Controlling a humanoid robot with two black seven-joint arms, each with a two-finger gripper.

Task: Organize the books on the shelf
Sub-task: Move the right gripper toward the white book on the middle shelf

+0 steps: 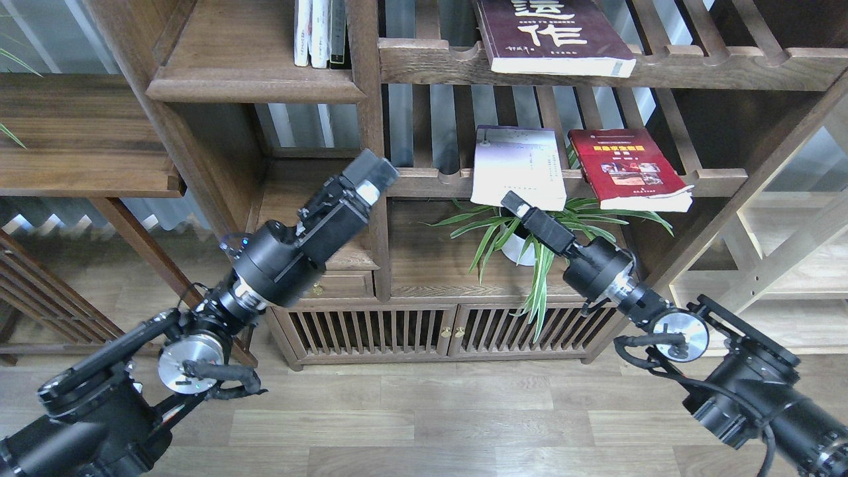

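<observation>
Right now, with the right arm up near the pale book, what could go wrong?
1. The pale book and red book both overhang the slatted rack's front rail, so a nudge from the right gripper might tip either off.
2. A falling book would likely land on the potted plant directly underneath.
3. The left gripper sits close to the bookcase's upright post and could bump it while swinging.

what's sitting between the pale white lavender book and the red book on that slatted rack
Nothing rests there: in the head view a narrow gap separates the pale white-lavender paperback from the red paperback with yellow title, showing only wooden slats and a bit of green leaf behind.
</observation>
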